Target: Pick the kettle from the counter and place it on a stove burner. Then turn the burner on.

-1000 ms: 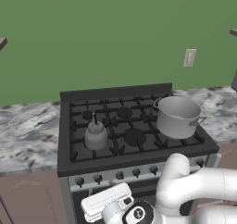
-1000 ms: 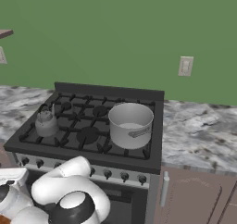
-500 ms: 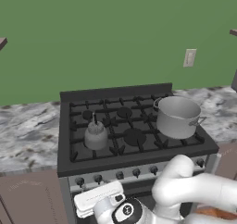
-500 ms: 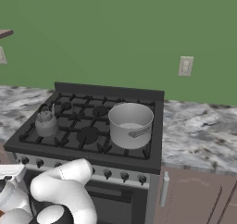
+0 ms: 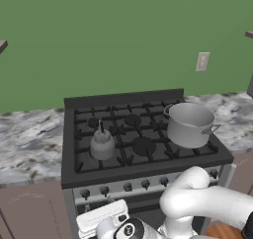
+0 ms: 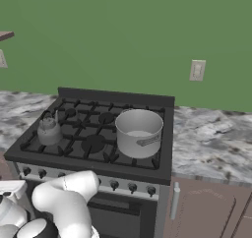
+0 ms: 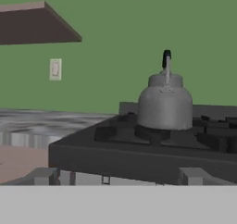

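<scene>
The small grey kettle [image 5: 102,144] [image 6: 49,131] with its thin dark handle stands upright on the black grates over the front-left stove burner, covering the burner's disc. Marble counter [image 5: 29,144] runs on both sides of the range. My gripper [image 5: 101,216] hangs low in front of the oven, below the stove's front-left corner and apart from the kettle. In the hand view the kettle [image 7: 164,102] rises ahead and above, and the gripper [image 7: 118,177] is open with nothing between its fingertips.
A large steel pot [image 5: 190,124] [image 6: 139,132] sits on the right side of the range. A bare round burner [image 5: 144,145] lies between pot and kettle. A row of knobs [image 5: 104,190] lines the stove front just above my hand. A brown shelf [image 7: 32,24] juts out at left.
The hand has shifted slightly left in front of the oven as the arm folded lower. Kettle and pot have not moved.
</scene>
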